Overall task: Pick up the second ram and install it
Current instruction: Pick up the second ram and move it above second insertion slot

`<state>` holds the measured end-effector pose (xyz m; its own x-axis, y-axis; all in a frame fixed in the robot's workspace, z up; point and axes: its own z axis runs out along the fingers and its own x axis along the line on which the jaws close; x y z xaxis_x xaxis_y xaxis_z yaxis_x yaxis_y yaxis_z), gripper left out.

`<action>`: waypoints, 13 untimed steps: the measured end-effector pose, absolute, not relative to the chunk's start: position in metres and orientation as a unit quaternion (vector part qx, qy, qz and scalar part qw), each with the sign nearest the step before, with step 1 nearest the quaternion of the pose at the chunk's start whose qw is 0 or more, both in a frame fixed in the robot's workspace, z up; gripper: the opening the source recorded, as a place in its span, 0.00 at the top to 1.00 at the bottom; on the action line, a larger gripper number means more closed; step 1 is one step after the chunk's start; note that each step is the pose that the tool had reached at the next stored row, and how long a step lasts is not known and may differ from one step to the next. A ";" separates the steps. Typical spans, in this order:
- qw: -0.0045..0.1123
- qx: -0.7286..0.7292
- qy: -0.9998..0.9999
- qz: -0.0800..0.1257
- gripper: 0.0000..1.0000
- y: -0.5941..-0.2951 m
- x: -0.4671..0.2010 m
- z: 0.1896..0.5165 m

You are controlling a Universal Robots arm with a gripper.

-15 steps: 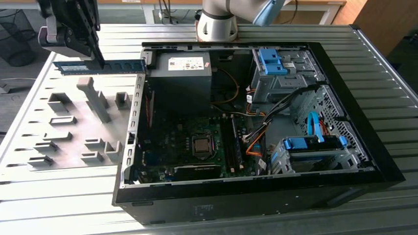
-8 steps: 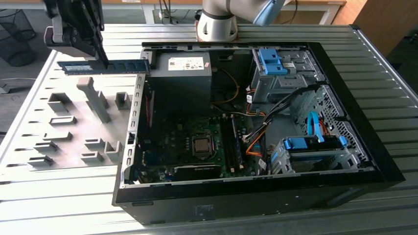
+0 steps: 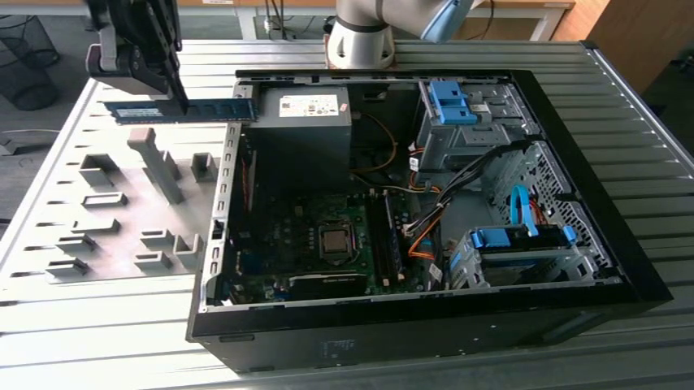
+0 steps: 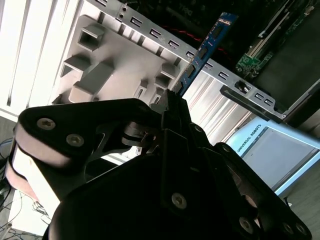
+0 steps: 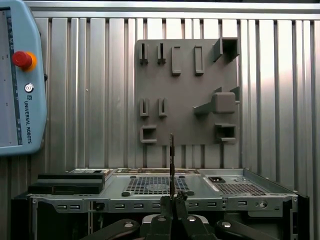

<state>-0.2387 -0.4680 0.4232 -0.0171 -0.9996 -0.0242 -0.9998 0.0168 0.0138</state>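
The gripper [image 3: 179, 102] is clamped on the second ram [image 3: 217, 109], holding it clear of the counter [image 3: 97, 341] near the far corner of the open computer case [image 3: 434, 329], beside the power supply [image 3: 307, 114]. The exterior view shows the stick lengthwise, with dark chips and a pale label. In the first wrist view the second ram [image 5: 171, 160] is a thin edge-on strip rising from the gripper [image 5: 172, 199], in front of the grey holder plate [image 5: 185, 107], with a teach pendant [image 5: 20, 100] on the counter. In the second wrist view the second ram [image 4: 204, 52] slants away.

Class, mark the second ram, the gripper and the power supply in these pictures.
second ram [image 3: 223, 109], exterior view, on the stretch of board clear of the gripper.
gripper [image 5: 172, 199], first wrist view, midway between its fingertips.
power supply [image 3: 298, 140], exterior view, on its grey top face.
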 end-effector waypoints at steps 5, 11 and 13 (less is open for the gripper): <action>0.004 -0.701 0.713 0.013 0.86 -0.468 -0.234 0.423; 0.004 -0.701 0.713 0.013 0.86 -0.468 -0.228 0.423; 0.004 -0.701 0.713 0.013 0.86 -0.468 -0.226 0.423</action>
<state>-0.2265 -0.4680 0.4232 -0.0170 -0.9996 -0.0242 -0.9998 0.0167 0.0138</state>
